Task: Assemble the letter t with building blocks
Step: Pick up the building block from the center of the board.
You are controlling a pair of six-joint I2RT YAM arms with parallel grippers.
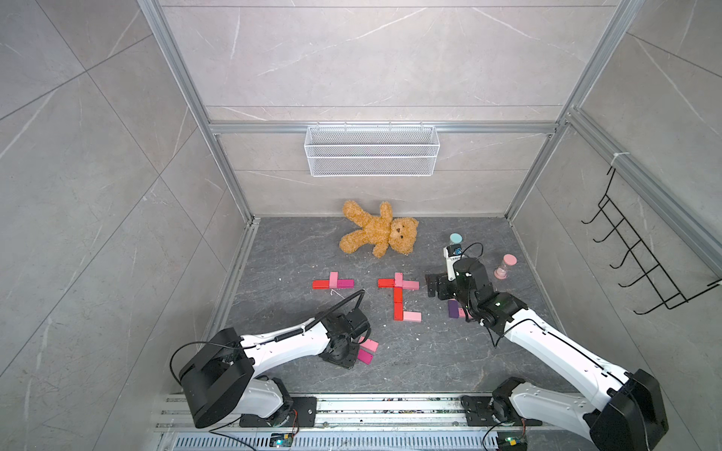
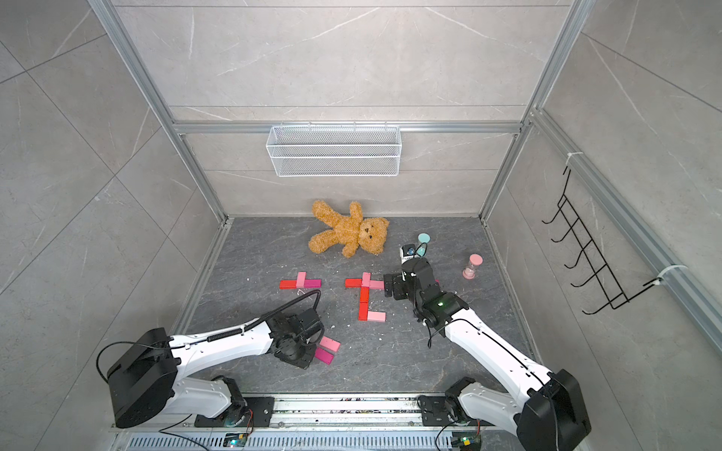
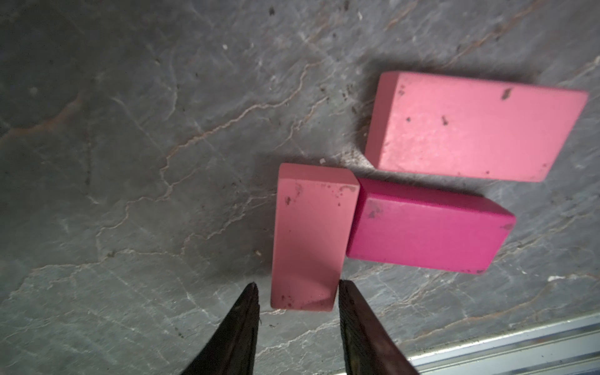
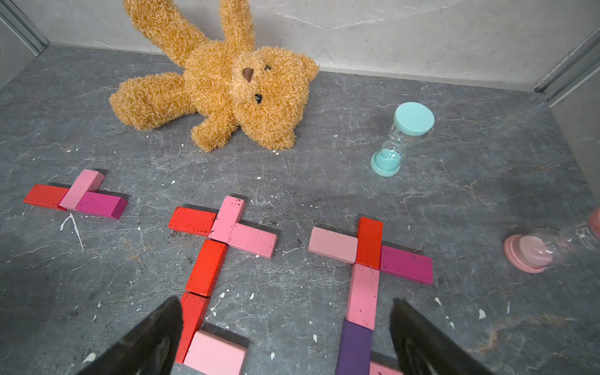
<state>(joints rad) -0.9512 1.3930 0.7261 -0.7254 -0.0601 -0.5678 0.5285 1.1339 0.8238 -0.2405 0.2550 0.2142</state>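
Observation:
Three loose building blocks lie near the front left. In the left wrist view these are a light pink block (image 3: 308, 233), a magenta one (image 3: 425, 230) touching its side, and a larger-looking pink one (image 3: 474, 126). My left gripper (image 3: 298, 284) straddles the near end of the light pink block, jaws slightly apart, a gap on one side. Blocks form a short cross piece (image 1: 333, 282), a middle t shape (image 1: 398, 293) and a right t shape (image 4: 368, 259) with a purple block (image 4: 355, 347). My right gripper (image 4: 287, 302) hangs wide open above the floor between the two t shapes.
A brown teddy bear (image 1: 379, 230) lies at the back. A teal hourglass (image 4: 401, 139) and a pink hourglass (image 1: 506, 266) stand at the right. A white wire basket (image 1: 371, 150) hangs on the back wall, and a black hook rack (image 1: 640, 254) on the right wall.

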